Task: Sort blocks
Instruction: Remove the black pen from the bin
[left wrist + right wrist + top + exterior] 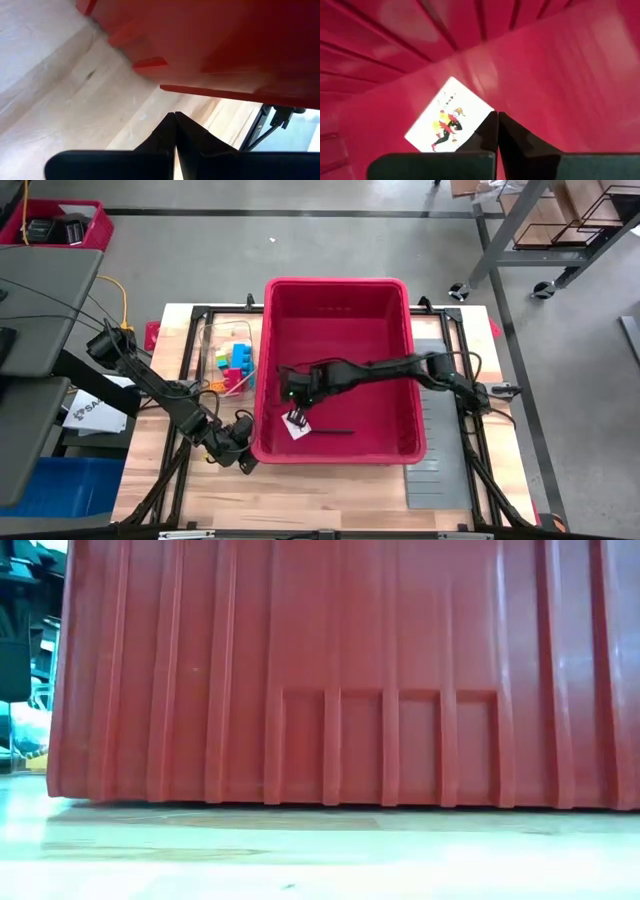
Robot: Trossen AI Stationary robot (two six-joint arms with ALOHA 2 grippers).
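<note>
Right hand shut — joker card beside it, unlettered

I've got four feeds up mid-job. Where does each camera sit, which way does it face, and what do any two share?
High: overhead, straight down; both arms, red bin, blocks left of it.
Low: table height, facing the bin's outer wall; no arm.
Left wrist: on the left arm, past the shut left gripper toward the table and the bin's outer wall.
Right wrist: inside the bin, shut right gripper beside a joker card.
Shared: high and right wrist both show the card.
</note>
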